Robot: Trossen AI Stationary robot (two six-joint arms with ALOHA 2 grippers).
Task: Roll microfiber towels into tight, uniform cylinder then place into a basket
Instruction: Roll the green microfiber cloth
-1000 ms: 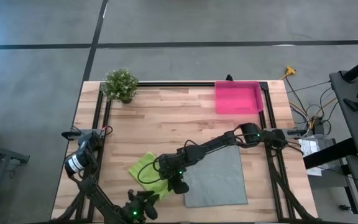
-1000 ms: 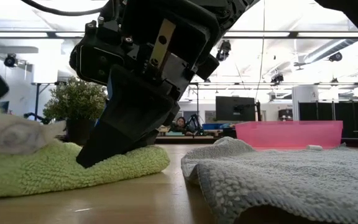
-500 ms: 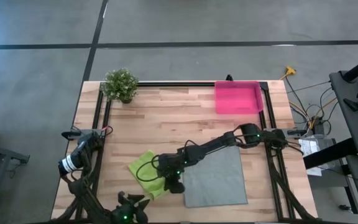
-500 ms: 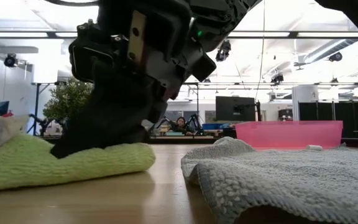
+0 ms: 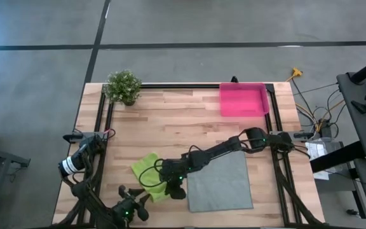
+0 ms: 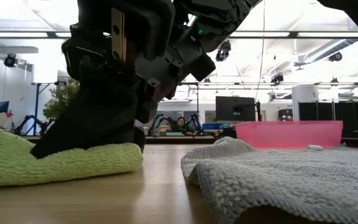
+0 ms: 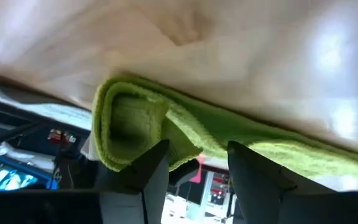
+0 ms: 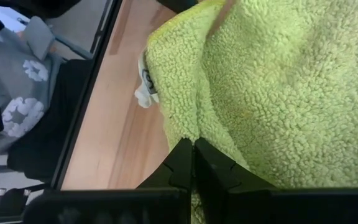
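Right claw pinched shut on the green towel; left claw part open, a fold of it between the fingers — towel's far fold hidden.

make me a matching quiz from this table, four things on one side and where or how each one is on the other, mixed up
Things:
1. green towel
2. grey towel
3. basket
4. plant

Places or states:
A. at the far left corner of the table
B. lying flat and unrolled, near the front right
C. partly folded, with the right gripper pressed on it
D. at the far right edge, with no towel in it

Pairs: 1-C, 2-B, 3-D, 4-A
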